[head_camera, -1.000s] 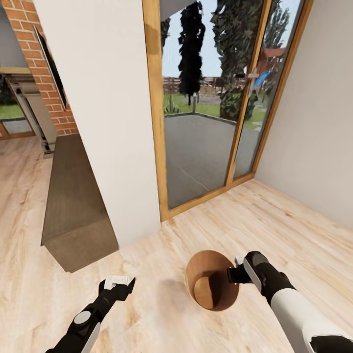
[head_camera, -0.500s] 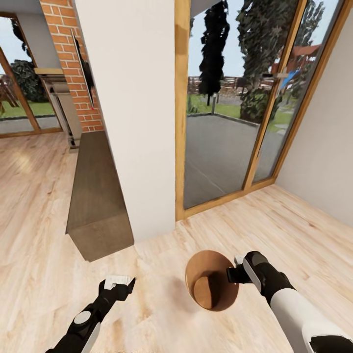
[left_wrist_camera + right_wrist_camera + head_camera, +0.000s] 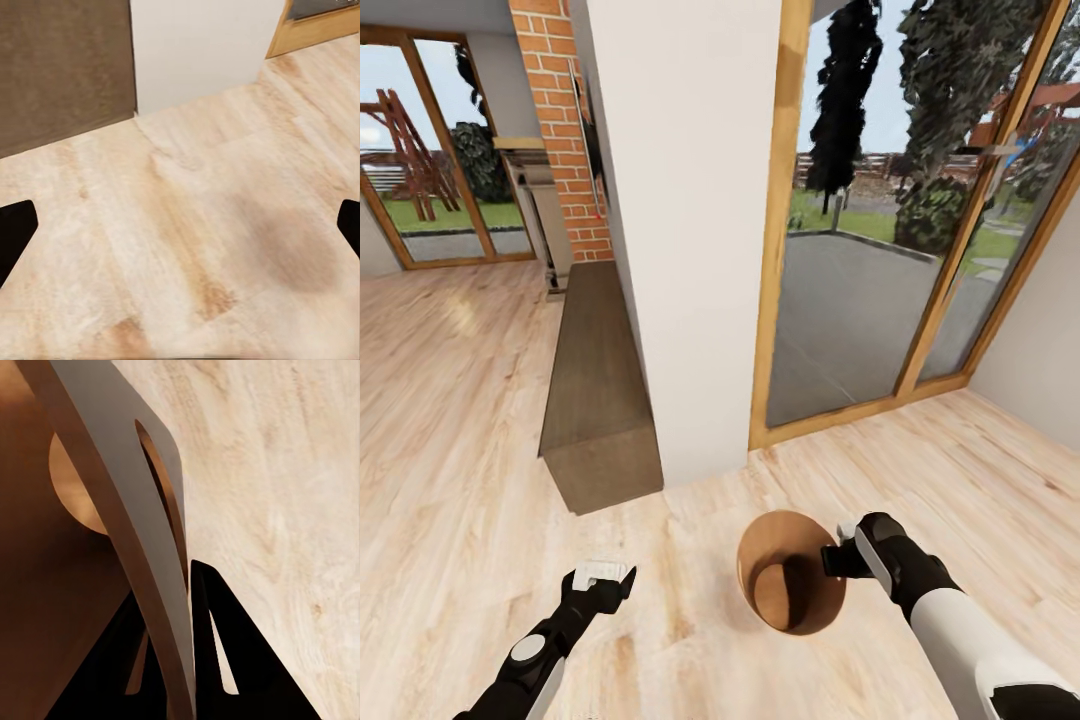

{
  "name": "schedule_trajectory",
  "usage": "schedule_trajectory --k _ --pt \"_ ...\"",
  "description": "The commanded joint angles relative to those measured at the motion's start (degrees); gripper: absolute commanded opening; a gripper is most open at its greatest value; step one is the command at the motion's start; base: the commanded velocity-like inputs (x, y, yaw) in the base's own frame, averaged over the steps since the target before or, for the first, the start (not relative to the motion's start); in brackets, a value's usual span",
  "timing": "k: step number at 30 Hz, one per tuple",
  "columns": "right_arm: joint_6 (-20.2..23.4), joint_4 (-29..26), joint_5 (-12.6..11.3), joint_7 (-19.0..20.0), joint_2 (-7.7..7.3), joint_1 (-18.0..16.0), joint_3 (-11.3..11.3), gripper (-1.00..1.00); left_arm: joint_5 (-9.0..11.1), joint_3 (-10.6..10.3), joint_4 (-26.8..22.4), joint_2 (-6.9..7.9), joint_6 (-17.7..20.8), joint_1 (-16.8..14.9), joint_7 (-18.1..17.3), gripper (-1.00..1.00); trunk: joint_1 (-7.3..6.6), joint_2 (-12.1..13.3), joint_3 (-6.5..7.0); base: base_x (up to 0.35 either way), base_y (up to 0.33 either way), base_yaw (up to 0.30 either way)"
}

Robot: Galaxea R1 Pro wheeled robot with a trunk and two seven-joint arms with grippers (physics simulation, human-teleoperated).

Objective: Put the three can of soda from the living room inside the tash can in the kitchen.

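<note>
A: What has shifted?
B: The view has been swung left; the tash can (image 3: 792, 572) is kept at 6 o'clock, its rim pinched by the right gripper (image 3: 836, 558).

A: Handling?
B: Light, stiff; best held at the rim. The left gripper (image 3: 600, 578) is spread wide, empty.

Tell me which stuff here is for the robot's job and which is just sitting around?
For the job:
- trash can, its wall pinched by the right tool
- left tool, open and holding nothing

Just sitting around:
- low brown cabinet
- white pillar
- brick wall
- glass doors
</note>
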Motion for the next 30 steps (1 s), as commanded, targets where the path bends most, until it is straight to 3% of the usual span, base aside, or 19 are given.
schedule_trajectory --k 1,17,30 --pt "0.0 0.0 -1.2 0.4 0.03 0.0 -0.1 -1.0 0.0 0.0 0.0 0.0 0.0 0.0 0.0 1.0 0.0 0.0 -0.03 0.0 0.0 0.241" --pt "0.0 -0.1 -1.2 0.5 0.09 0.0 -0.1 -1.0 0.0 0.0 0.0 0.01 0.0 0.0 0.1 1.0 0.0 0.0 -0.8 0.0 0.0 0.212" --pt "0.0 0.0 -1.2 0.5 0.11 0.0 0.0 -1.0 0.0 0.0 0.0 -0.02 0.0 0.0 0.2 1.0 0.0 0.0 -1.62 0.0 0.0 0.024"
